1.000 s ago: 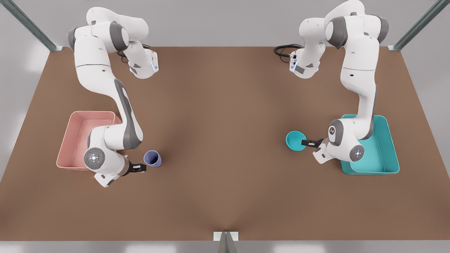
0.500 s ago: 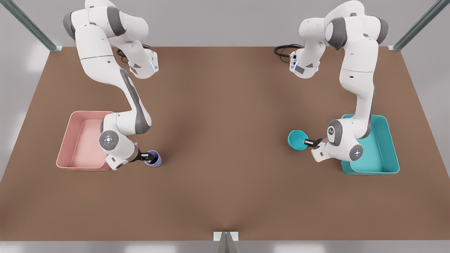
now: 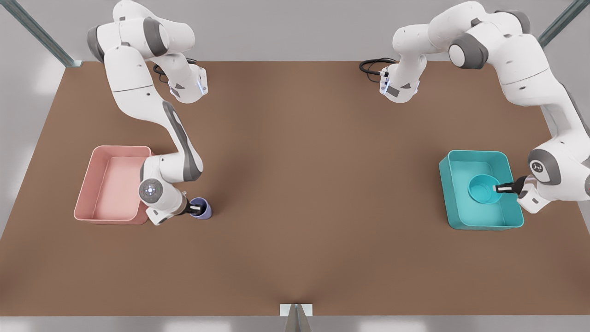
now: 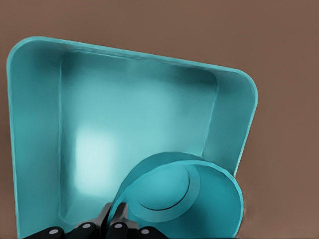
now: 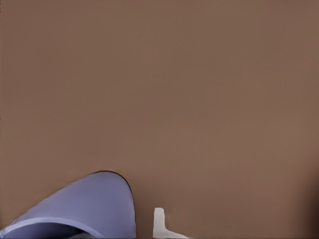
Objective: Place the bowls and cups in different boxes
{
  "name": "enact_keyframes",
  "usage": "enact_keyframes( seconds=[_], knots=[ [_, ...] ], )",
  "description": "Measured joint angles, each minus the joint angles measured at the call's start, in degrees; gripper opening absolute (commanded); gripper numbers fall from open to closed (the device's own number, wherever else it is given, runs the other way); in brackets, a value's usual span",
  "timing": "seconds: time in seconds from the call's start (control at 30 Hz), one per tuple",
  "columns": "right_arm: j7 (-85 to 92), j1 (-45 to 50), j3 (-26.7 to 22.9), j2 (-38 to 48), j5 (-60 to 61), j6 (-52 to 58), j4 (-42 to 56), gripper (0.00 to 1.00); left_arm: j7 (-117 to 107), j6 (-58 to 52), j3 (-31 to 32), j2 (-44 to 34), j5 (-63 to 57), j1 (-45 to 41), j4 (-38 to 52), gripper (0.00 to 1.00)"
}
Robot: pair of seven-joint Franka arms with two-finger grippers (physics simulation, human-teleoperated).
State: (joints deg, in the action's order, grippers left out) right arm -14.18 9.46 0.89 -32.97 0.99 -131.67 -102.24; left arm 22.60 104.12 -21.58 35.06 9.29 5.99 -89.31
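The shallow round teal bowl (image 3: 484,189) is clamped by the left gripper (image 3: 498,188) above the rectangular teal plastic bin (image 3: 479,225). The tapered lavender cup (image 3: 202,208) is approached by the right gripper (image 3: 194,208); whether its fingers are apart or together cannot be told.

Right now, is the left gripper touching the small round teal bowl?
Touching: in the left wrist view the left gripper pinches the small round teal bowl's rim, over the teal plastic bin.
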Motion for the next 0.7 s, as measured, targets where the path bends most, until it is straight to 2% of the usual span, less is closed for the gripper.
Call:
enact_keyframes(
  seconds=[0.13, 0.17, 0.2, 0.23, 0.27, 0.33, 0.47, 0.5, 0.6, 0.7],
  knots=[
    [-0.3, 0.0, 0.0, 0.5, -0.5, 0.0, 1.0, 0.21, 1.5, 7.5, 0.1, 5.0, 0.3, 2.5, -0.8, 0.21],
    [-0.4, -0.2, 0.0, 1.3, -0.6, 0.1, 1.7, 0.21, 1.8, 8.8, 0.1, 5.7, 0.6, 2.7, -0.8, 0.27],
    [-0.4, -0.4, 0.0, 2.6, -0.7, 0.3, 2.1, 0.21, 2.2, 9.9, 0.2, 6.1, 0.9, 2.9, -0.8, 0.5],
    [-0.3, -0.7, -0.2, 4.5, -0.7, 0.7, 2.4, 0.21, 2.6, 10.8, 0.4, 6.4, 1.1, 2.9, -0.8, 0.92],
    [0.1, -1.7, -0.4, 6.5, -0.8, 1.5, 2.5, 0.21, 3.0, 11.6, 0.6, 6.5, 1.4, 3.0, -0.8, 1.0],
    [1.5, -6.1, -0.5, 10.9, -0.8, 4.6, 2.6, 0.21, 3.9, 12.5, 0.7, 5.5, 2.0, 3.1, -0.7, 1.0],
    [6.7, -17.8, -0.6, 15.1, -0.5, 11.9, 2.6, 0.21, 4.3, 7.7, 0.5, -7.8, -1.4, -1.6, -0.4, 1.0],
    [8.3, -20.4, -0.7, 15.0, -0.4, 13.1, 2.8, 0.21, 3.4, 5.4, 2.8, -11.1, -2.9, -3.5, -0.2, 1.0],
    [12.7, -24.2, -0.9, 13.3, -0.4, 15.6, 2.9, 0.21, -0.7, -2.3, 15.3, -18.0, -7.3, -7.9, 2.7, 1.0],
    [16.5, -24.8, -1.1, 10.2, -0.4, 15.8, 2.9, 0.21, -4.7, -9.3, 21.2, -21.6, -11.3, -13.0, 6.4, 1.0]
  ],
)
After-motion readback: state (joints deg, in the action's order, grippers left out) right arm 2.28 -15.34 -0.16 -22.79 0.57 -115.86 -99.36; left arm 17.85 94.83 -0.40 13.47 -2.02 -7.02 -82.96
